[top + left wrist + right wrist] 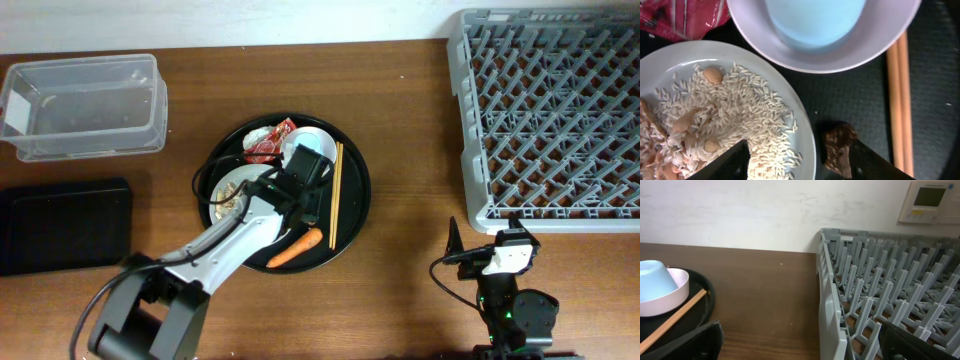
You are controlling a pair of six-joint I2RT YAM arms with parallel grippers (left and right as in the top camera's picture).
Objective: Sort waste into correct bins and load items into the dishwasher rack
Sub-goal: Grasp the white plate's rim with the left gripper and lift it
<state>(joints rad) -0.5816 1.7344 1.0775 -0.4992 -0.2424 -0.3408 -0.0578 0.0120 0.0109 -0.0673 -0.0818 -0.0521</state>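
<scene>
**Left gripper point(797, 152) open around the brown lump point(838, 149), just right of the plate point(802, 120).**
The lump looks small, light and perhaps crumbly, so I judge that a soft pinch across its narrow sides is best. One finger hangs over the rice, the other is close beside the lump. The plate holds rice point(740, 110). Above the plate, the bowl point(880, 45) holds the cup point(815, 20). The tub point(155, 110) and the black bin point(60, 225), far left of the plate, look empty. The right gripper point(800, 342), well right of the plate, is spread wide and holds nothing.

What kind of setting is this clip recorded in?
Probably an indoor test bench set up for dish clearing: a wooden table against a white wall, a grey dishwasher rack, a wall-mounted control panel.
</scene>
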